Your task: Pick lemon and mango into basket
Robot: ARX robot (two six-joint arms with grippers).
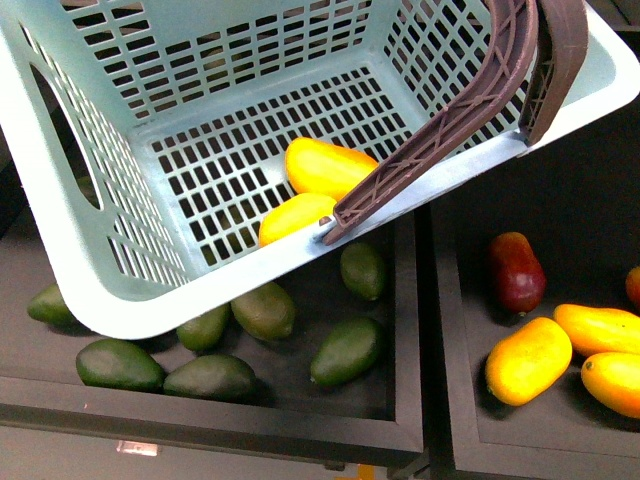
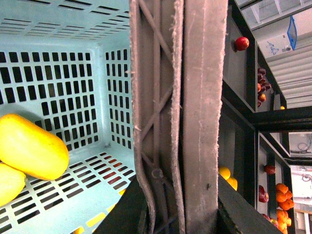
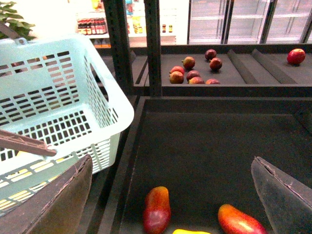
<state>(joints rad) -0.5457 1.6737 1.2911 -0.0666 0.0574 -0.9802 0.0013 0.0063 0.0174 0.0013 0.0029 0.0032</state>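
Observation:
The pale teal basket point(image 1: 95, 260) hangs tilted over the left bin. Inside it lie the yellow-orange mango point(image 1: 328, 166) and, just in front of it and touching it, the smaller lemon point(image 1: 294, 217). Both brown handles point(image 1: 470, 110) are folded up together. In the left wrist view my left gripper point(image 2: 180, 207) is shut on those handles point(image 2: 195, 117), with the mango point(image 2: 31, 146) and lemon point(image 2: 9, 183) on the basket floor point(image 2: 73, 185). My right gripper point(image 3: 173, 195) is open and holds nothing, above a dark bin beside the basket point(image 3: 58, 107).
Several dark green fruits point(image 1: 345, 350) lie in the left bin under the basket. The right bin holds a dark red fruit point(image 1: 516, 272) and three loose yellow mangoes point(image 1: 527, 360). Two reddish mangoes point(image 3: 157, 209) lie below my right gripper. A black divider point(image 1: 425, 330) separates the bins.

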